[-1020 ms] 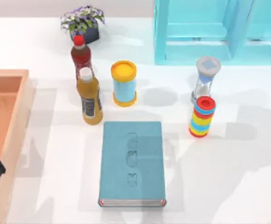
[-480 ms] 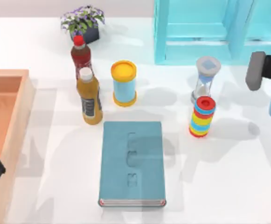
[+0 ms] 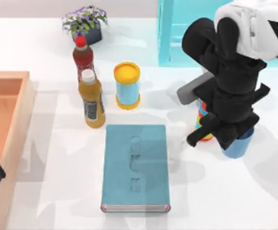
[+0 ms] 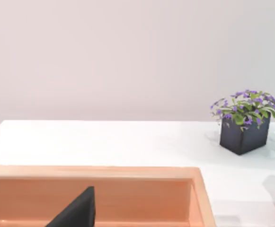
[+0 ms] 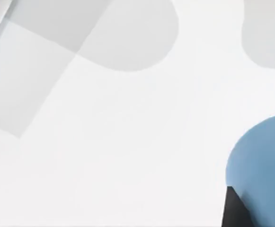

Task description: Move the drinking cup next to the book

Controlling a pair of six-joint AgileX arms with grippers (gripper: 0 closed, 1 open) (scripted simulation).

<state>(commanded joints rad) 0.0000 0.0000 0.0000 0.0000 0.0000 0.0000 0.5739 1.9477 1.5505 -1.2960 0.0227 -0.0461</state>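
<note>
Right gripper, seemingly grasping the drinking cup at frame right, hasn't reached the book; placing remains.

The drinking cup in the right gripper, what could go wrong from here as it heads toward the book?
The right gripper carries the drinking cup close to the rainbow-striped stack, so the arm could knock that stack over on the way to the book. The arm hides most of the cup from above, so its grip cannot be checked and it might slip. Set down too far over, the cup could land on the book's cover instead of beside it.
</note>
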